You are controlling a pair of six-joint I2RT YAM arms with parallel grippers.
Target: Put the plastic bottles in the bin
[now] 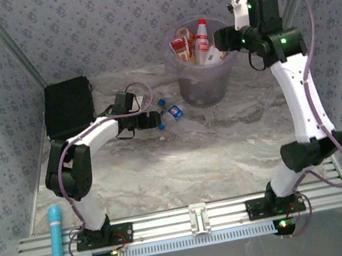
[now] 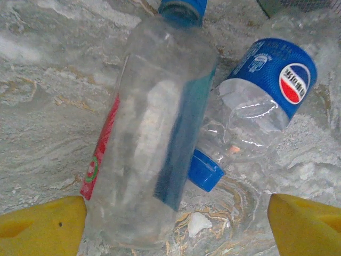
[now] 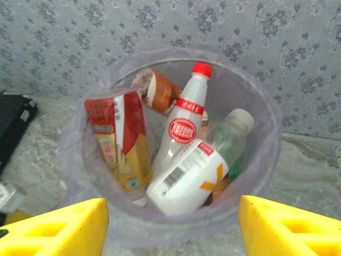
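Note:
Two plastic bottles lie on the marble table. A clear bottle (image 2: 149, 133) with a red and blue label rests between the yellow fingers (image 2: 42, 226) of my left gripper (image 2: 176, 229), which is open; its base lies close to the left finger. Beside it lies a crushed clear bottle with a blue label (image 2: 266, 90) and a blue cap (image 2: 205, 170). From above, my left gripper (image 1: 156, 118) sits just left of both bottles (image 1: 173, 110). The pale purple bin (image 3: 266, 154) holds several bottles, a white-labelled one (image 3: 192, 178) on top. My right gripper (image 3: 173, 229) hovers open over the bin's (image 1: 207, 88) right rim.
A black case (image 1: 69, 107) lies at the back left, near the left arm's elbow. A teal stick-like tool (image 1: 56, 241) rests at the front left by the aluminium rail (image 1: 200, 219). Patterned walls close in the back and both sides.

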